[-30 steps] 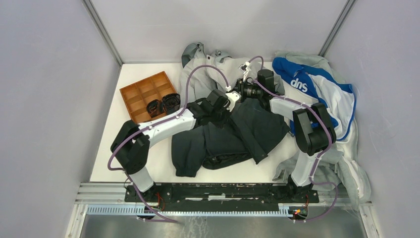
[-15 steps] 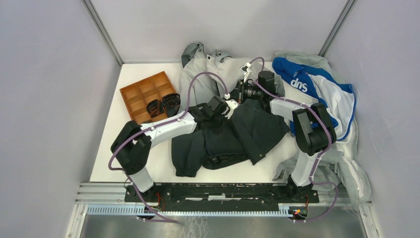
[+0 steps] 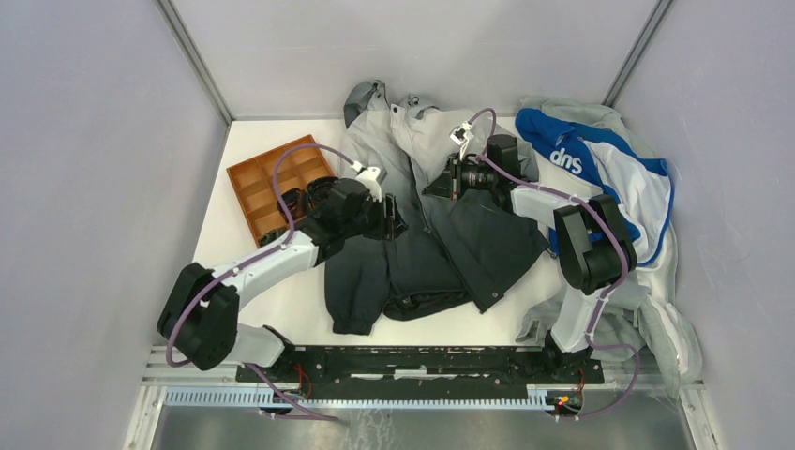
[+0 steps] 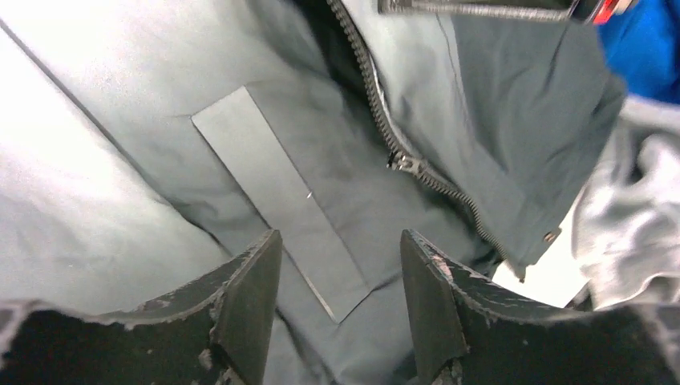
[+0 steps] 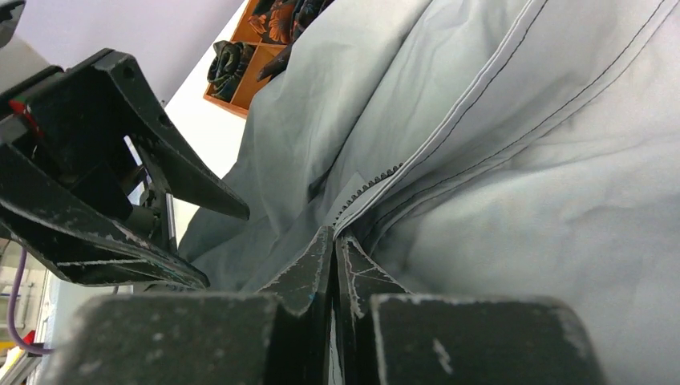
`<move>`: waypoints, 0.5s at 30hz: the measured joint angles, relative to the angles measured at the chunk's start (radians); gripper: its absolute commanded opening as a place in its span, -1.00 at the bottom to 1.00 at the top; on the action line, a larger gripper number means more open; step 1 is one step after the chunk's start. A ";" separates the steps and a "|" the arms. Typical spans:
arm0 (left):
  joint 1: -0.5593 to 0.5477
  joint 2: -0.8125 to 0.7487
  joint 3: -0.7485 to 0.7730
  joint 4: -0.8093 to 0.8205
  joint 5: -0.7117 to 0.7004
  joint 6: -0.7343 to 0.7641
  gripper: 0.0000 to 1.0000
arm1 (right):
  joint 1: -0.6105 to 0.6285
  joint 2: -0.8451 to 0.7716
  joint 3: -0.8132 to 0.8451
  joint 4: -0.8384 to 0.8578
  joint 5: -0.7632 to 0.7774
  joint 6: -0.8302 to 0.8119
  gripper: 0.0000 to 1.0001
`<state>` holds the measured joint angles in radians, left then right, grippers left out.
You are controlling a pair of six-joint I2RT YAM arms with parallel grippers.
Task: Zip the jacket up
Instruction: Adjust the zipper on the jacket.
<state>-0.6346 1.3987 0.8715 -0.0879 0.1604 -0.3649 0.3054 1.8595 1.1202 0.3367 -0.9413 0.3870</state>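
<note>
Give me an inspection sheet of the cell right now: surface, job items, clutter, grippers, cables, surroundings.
Surface: white table, largely covered by garments.
Job's things: jacket spread front up; zipper slider part way along, teeth beyond it apart, so not zipped.
Clutter: brown compartment tray holding dark items; blue-and-white garment and light grey garment at the right edge.
Grippers: left gripper open above the jacket, holding nothing; right gripper shut on the jacket's zipper edge.
Cables: left purple cable loops over the tray; right purple cable arcs over the wrist; no snag seen.
Surroundings: grey enclosure walls; metal rail at the arm bases.
</note>
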 measured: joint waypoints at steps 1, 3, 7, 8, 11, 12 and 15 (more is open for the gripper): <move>0.015 -0.010 -0.023 0.043 0.003 -0.037 0.35 | 0.000 0.000 0.003 -0.005 -0.002 -0.006 -0.87; 0.023 -0.019 -0.062 0.129 0.008 -0.105 0.38 | 0.000 -0.001 0.006 -0.013 -0.004 -0.020 -0.87; 0.019 0.005 -0.107 0.293 0.027 -0.218 0.40 | 0.000 -0.004 0.009 -0.018 -0.011 -0.039 -0.86; 0.018 0.024 -0.107 0.332 0.032 -0.235 0.40 | 0.000 -0.005 0.009 -0.019 -0.013 -0.042 -0.86; 0.017 0.080 -0.105 0.408 0.037 -0.279 0.40 | 0.000 -0.005 0.009 -0.020 -0.021 -0.045 -0.85; 0.017 0.093 -0.105 0.421 0.037 -0.289 0.40 | 0.000 -0.006 0.009 -0.021 -0.023 -0.046 -0.85; 0.017 0.124 -0.110 0.481 0.047 -0.322 0.40 | 0.000 -0.008 0.009 -0.021 -0.026 -0.048 -0.84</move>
<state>-0.6174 1.5230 0.7616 0.3927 0.2070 -0.6868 0.3054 1.8515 1.1294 0.3157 -0.9668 0.3386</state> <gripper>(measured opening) 0.700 0.074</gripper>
